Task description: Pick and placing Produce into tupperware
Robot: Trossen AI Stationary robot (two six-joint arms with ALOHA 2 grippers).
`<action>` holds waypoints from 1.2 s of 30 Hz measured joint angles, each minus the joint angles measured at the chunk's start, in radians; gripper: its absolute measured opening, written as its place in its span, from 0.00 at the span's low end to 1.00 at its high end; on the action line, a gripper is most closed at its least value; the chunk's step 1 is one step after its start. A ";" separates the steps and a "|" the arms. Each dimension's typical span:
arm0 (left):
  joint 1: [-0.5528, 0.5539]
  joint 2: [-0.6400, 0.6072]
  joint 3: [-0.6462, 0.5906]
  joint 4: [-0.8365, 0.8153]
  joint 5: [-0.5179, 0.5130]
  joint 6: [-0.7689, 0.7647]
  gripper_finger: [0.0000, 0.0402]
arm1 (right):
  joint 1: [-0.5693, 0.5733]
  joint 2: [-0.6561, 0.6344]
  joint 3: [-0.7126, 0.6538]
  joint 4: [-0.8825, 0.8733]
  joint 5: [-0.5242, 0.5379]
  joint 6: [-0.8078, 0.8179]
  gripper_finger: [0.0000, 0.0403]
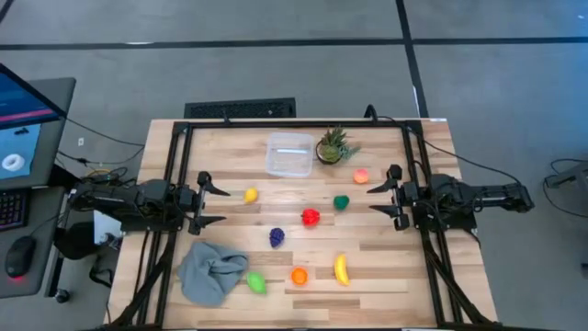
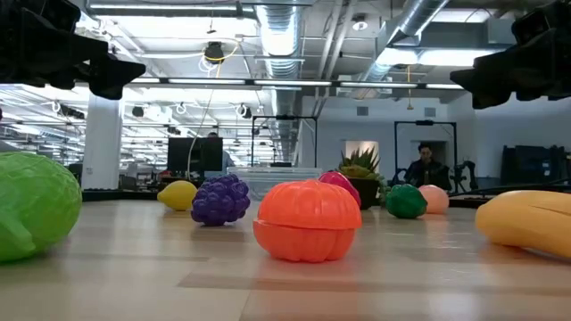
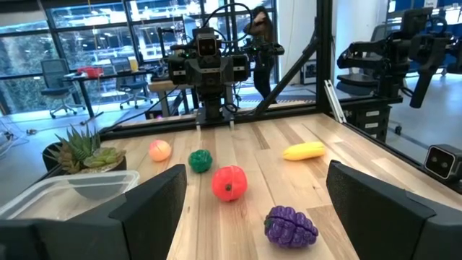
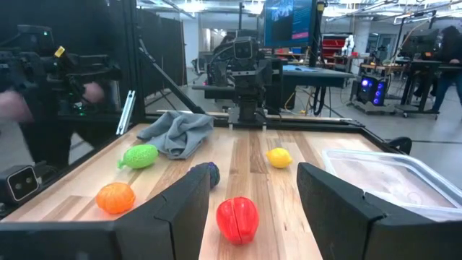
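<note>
tupperware (image 1: 289, 154) left of plant (image 1: 333, 146) | cloth (image 1: 211, 272) left of banana (image 1: 341, 269)

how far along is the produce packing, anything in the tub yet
Nothing done yet: the tupperware looks empty. Nothing in hand: the left end effector and right end effector hover open at the table's sides. All the produce, such as the banana and grapes, remains on the table.

Clear plastic tupperware (image 1: 288, 154) (glossy), wood table (image 1: 386, 267)

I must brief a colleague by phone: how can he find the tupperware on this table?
Start at the table's far edge, between both arms. The tupperware sits there, left of the potted plant. It is the only clear, empty rectangular box.
</note>
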 joint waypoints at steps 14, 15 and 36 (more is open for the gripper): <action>0.000 0.000 0.000 0.000 0.000 0.002 0.80 | 0.000 0.000 0.000 0.000 0.000 0.000 0.58; 0.000 0.000 0.000 0.000 0.000 0.002 0.80 | 0.000 0.000 0.000 0.000 0.000 0.000 0.58; 0.000 0.000 0.000 0.185 -0.145 -0.501 0.80 | 0.000 0.000 0.000 0.000 0.000 0.000 0.58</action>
